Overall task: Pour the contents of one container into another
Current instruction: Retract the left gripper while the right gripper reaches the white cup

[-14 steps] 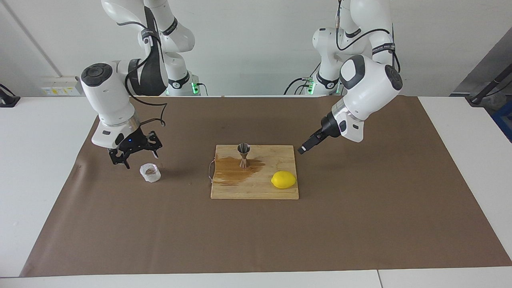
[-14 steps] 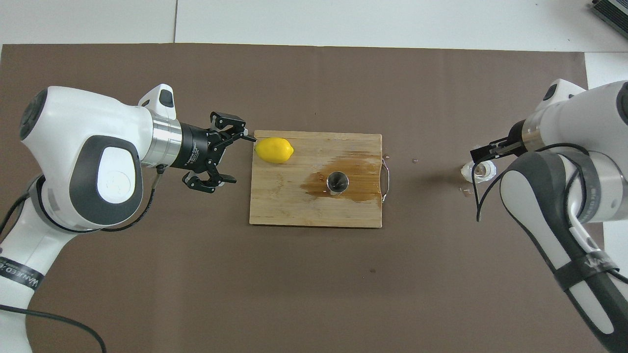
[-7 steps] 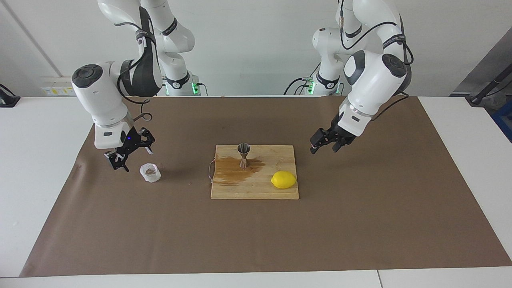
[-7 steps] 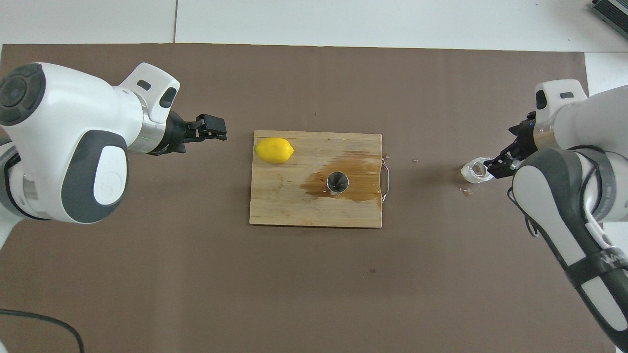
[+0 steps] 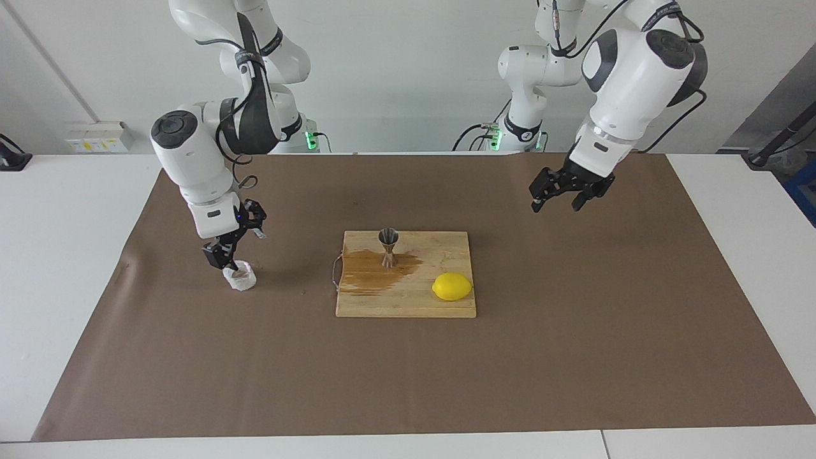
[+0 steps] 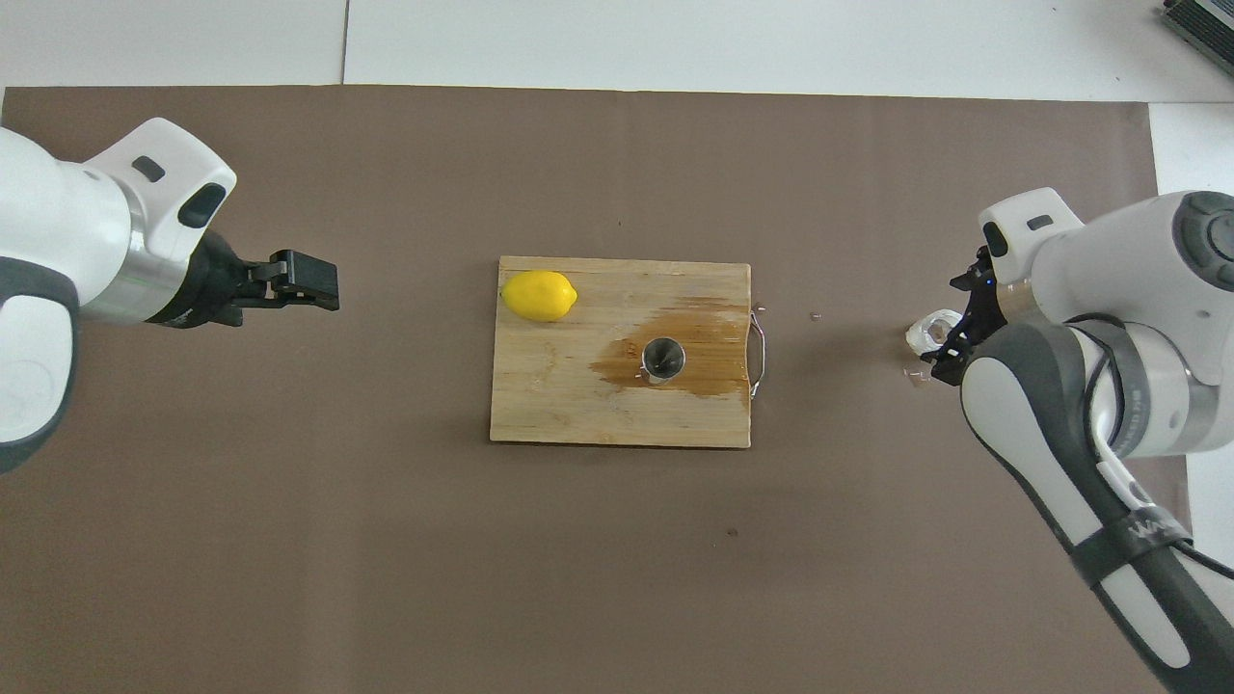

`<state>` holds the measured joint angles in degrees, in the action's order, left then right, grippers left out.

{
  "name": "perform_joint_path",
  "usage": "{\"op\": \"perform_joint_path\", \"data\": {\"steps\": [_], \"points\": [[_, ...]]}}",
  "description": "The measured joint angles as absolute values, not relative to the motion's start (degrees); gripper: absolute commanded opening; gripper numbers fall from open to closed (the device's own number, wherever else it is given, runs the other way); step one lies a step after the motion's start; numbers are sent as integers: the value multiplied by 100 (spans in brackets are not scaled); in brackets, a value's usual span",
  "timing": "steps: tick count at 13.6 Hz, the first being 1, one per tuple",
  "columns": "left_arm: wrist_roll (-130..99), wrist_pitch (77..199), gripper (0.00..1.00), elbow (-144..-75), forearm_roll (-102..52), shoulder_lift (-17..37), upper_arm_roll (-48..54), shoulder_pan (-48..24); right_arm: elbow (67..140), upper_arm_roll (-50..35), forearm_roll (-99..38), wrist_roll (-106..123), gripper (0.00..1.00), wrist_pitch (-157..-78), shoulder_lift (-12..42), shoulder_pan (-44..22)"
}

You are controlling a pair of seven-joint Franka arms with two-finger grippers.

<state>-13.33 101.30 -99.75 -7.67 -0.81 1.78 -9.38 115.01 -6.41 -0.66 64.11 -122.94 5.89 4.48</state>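
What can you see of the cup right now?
The cup is small, translucent white plastic, crinkled, with something brownish inside. It stands upright on the brown mat, off the board, toward the right arm's end of the table. The right gripper is over the cup, jaws open; I cannot tell whether it touches.

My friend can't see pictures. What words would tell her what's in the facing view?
The right gripper, open, is above a crinkled white cup on the brown mat. On a wet-stained wooden board stand a steel jigger and a lemon; the left gripper hangs open above the mat.
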Motion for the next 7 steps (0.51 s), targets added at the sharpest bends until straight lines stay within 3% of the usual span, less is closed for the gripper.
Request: {"op": "perform_joint_path", "data": {"steps": [7], "points": [[-836, 9125, 100, -9718, -338, -313, 165, -393, 11809, -629, -68, 7765, 100, -12470, 412, 567]]}}
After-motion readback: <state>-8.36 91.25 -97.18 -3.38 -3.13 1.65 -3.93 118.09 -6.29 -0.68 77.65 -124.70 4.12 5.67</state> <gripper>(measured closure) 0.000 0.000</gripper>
